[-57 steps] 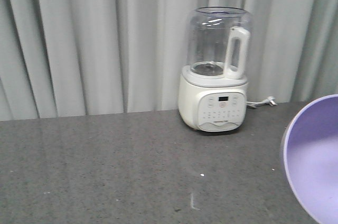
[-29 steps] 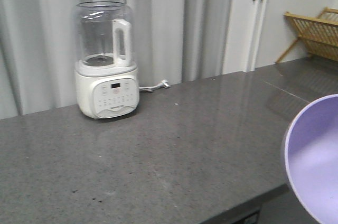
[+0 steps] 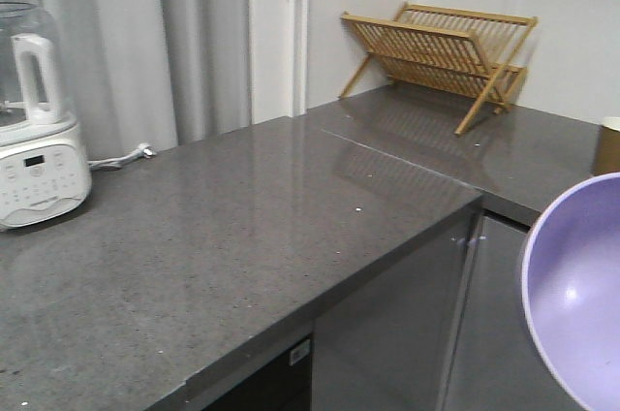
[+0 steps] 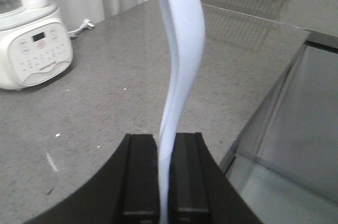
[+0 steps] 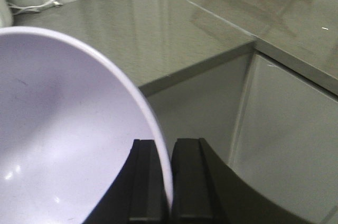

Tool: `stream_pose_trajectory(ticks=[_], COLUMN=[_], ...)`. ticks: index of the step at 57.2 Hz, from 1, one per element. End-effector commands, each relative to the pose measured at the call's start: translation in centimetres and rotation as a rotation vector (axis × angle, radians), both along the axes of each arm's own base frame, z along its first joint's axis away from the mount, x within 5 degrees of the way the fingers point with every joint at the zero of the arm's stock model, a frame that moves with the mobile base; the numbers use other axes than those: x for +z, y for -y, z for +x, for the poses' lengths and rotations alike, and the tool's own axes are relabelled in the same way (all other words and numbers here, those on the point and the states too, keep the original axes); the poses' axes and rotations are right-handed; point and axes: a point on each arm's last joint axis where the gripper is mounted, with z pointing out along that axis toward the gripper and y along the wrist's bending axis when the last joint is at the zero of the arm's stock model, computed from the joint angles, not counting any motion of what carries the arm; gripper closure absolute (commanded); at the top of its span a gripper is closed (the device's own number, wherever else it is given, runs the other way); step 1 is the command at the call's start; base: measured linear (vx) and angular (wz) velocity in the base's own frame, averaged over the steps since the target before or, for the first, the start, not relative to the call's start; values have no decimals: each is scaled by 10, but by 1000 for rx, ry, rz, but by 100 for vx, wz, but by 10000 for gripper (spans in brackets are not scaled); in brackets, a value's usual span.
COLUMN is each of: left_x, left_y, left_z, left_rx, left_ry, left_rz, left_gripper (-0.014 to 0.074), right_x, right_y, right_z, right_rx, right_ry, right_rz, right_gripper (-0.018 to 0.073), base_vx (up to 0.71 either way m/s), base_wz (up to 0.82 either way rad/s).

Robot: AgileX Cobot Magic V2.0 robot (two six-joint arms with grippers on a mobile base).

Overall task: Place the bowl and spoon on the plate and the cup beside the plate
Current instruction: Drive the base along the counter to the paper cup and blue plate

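Observation:
My right gripper is shut on the rim of the lavender bowl, whose hollow fills the left of the right wrist view. In the front view the bowl hangs at the lower right, off the counter's edge. My left gripper is shut on a thin pale blue piece seen edge-on, which I take for the plate; it rises out of the top of the frame. The brown cup stands at the far right edge on the counter. The spoon is out of view.
A white blender stands at the far left of the grey counter. A wooden dish rack sits in the back corner. The counter's front edge runs diagonally, with grey cabinet fronts below it.
The whole front view has swung right: the blender slid to the left edge, and the dish rack, counter corner and cup came into sight. The bowl keeps its place in the frame.

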Motion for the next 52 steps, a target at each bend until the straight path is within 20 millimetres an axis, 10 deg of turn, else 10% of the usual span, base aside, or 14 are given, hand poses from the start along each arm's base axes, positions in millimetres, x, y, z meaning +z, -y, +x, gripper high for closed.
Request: stream_pose_trajectory(ticks=[1, 52], left_x=[14, 14], left_y=[0, 0], left_z=[0, 0], left_rx=[6, 6], left_ry=[97, 97], left_rz=[-37, -37], left_gripper=[596, 596], right_x=[15, 15], right_y=[1, 1], right_z=[1, 0], right_rx=[-17, -17], right_ry=[101, 103], right_rz=[14, 13], right_gripper=[568, 568], base_vx=[-9, 8], base_wz=[-55, -55])
